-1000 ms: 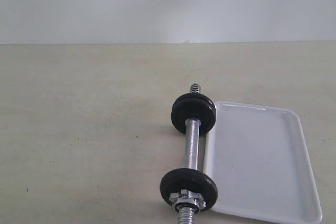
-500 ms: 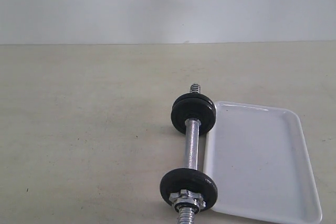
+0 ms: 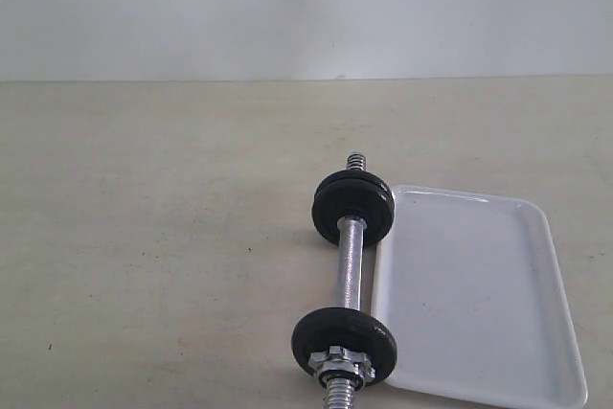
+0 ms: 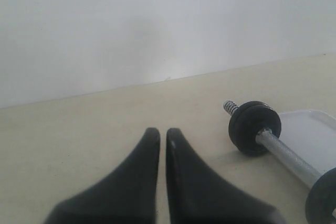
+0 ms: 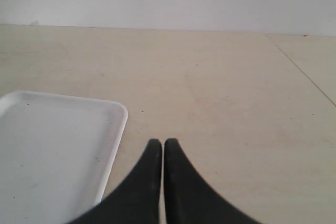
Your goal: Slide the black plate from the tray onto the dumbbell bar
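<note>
Smooth black tapered end effectors (image 4: pixel 163 135) (image 5: pixel 162 144)

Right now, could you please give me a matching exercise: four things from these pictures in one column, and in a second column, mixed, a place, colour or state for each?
1. tray
2. star nut
3. left fingers
4. dumbbell bar

A. chrome, lying beside the tray
B. closed together, holding nothing
C. white and glossy
D. at the bar's near end, against a black plate

Pairs: 1-C, 2-D, 3-B, 4-A
</note>
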You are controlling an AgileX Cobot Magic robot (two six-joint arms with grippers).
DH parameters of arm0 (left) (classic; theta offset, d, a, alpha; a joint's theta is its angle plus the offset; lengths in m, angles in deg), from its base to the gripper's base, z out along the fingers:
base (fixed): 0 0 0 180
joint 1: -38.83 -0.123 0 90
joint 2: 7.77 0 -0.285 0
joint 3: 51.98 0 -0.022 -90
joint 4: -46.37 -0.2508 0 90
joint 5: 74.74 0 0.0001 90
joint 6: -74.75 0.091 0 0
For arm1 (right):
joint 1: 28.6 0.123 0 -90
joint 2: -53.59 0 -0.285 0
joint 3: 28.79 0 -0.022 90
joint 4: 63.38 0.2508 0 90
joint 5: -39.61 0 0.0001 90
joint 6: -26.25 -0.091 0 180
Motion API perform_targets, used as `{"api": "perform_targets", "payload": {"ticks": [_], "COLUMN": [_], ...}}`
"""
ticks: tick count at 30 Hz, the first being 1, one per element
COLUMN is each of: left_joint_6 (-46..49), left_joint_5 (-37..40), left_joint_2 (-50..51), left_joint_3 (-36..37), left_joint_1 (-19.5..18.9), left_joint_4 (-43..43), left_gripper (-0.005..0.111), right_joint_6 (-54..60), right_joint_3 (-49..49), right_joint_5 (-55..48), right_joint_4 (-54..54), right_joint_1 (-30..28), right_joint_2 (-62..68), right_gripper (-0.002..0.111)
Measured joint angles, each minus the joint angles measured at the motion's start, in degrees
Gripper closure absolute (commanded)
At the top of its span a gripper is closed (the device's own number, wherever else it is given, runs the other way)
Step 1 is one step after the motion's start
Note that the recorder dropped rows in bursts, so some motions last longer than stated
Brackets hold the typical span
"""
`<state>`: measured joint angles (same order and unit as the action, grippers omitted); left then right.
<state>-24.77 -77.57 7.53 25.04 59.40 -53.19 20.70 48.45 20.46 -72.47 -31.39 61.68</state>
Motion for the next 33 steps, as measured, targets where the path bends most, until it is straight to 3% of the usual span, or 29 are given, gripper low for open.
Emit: {"api": "perform_targets", "payload": {"ticks": [21,25,33], "left_joint_6": [0.0,0.0,0.0], "left_joint_5": [0.0,-0.2,-0.2], "left_joint_2": [-0.1,-6.6,-7.3], "left_joint_3": [0.0,0.0,0.0], "left_joint_1": [0.0,-3.7,-10.5], "left_joint_4": [0.0,0.0,0.0], "left_gripper": [0.102,0.102,0.102], "right_joint_6": [-2.8,-2.9,-3.0], "right_joint_3": [0.0,0.0,0.0], "right_joint_5": [-1.1,-1.1,-1.1], "right_joint_4": [2.8,2.9,3.0], "right_joint_1": [0.0,0.0,0.0], "right_joint_2": [0.0,0.0,0.0], "right_gripper": [0.109,0.109,0.109]}}
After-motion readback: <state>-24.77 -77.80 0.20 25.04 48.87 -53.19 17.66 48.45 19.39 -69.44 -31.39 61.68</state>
